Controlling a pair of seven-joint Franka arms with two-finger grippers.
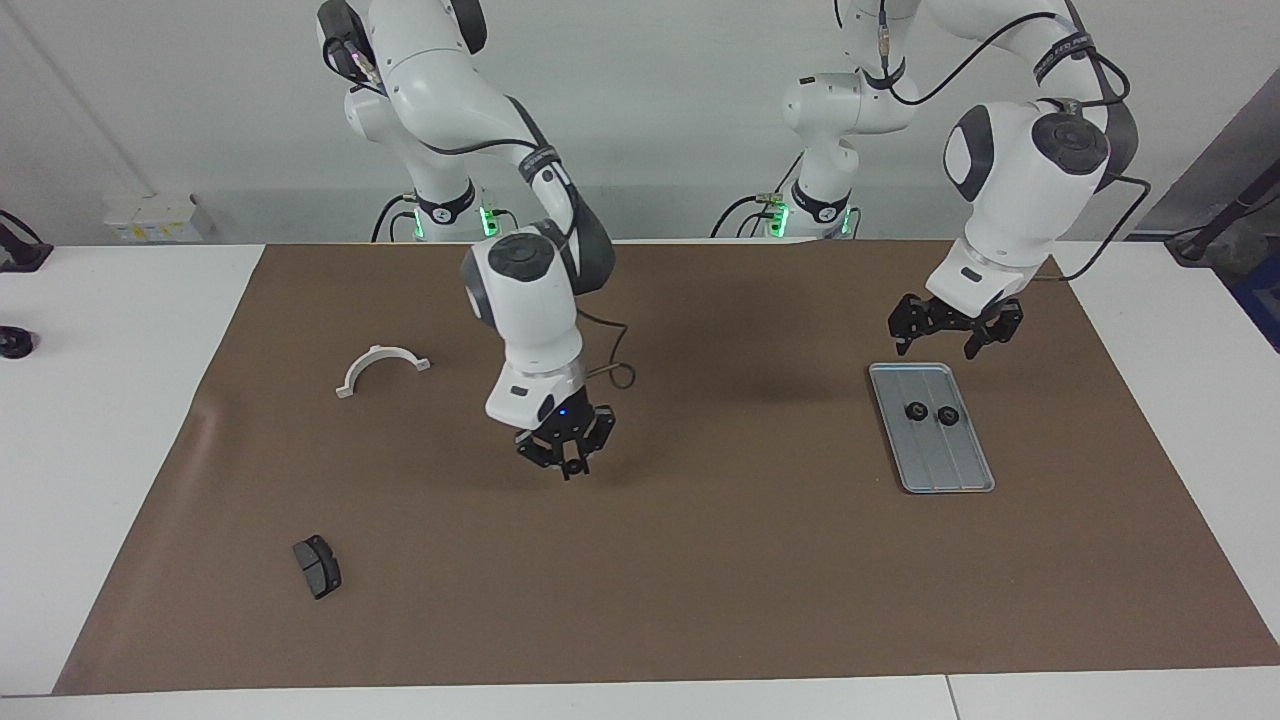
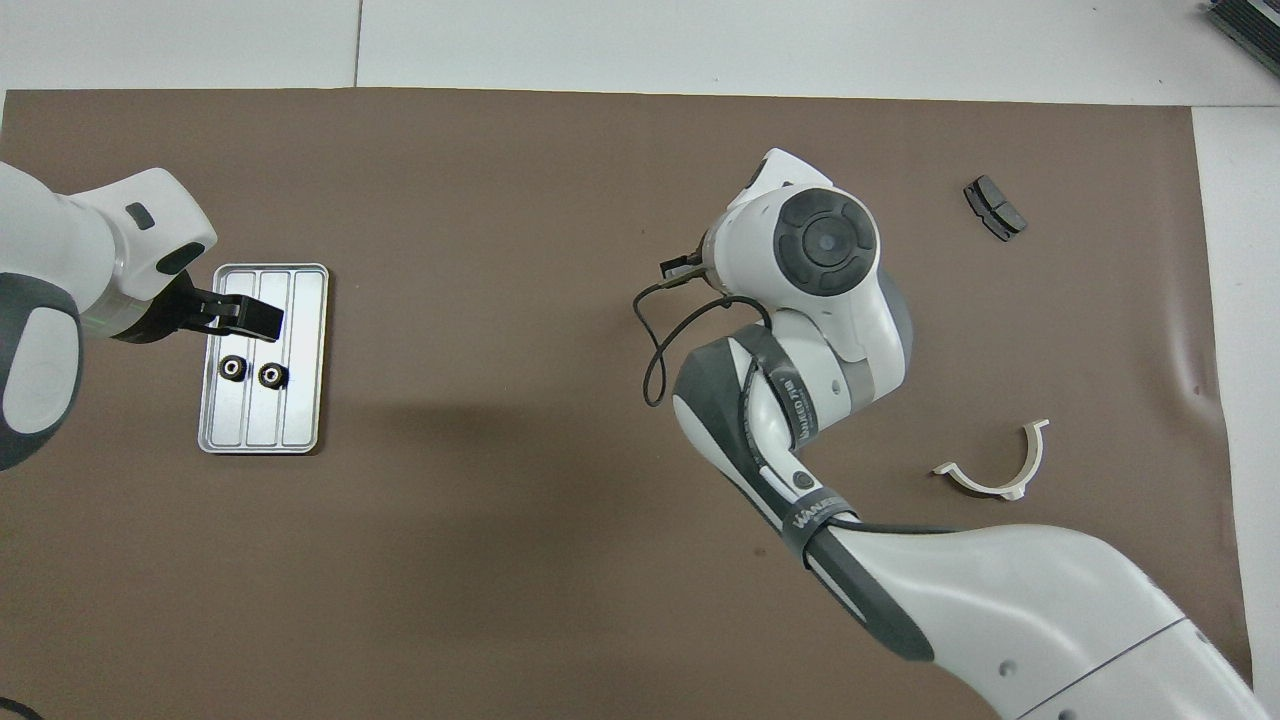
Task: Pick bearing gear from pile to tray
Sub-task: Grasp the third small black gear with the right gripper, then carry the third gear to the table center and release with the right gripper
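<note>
Two gears [image 1: 914,410] [image 1: 947,415] lie side by side in the tray [image 1: 950,470], toward the left arm's end of the worktop [image 1: 700,560]. The left gripper [image 1: 947,331] hangs above the tray's robot-side edge, jaws spread and empty. The right gripper [image 1: 566,452] is over the bare middle of the mat; its jaws are closed on something. A white bracket [image 1: 382,368] and two brake pads [image 1: 317,566] remain out. The placing does not look done to me; next would be setting what the right gripper holds in the tray.

Two black gears [image 2: 252,371] lie side by side in the tray [image 2: 300,420], left hand [image 2: 250,318] above them.
</note>
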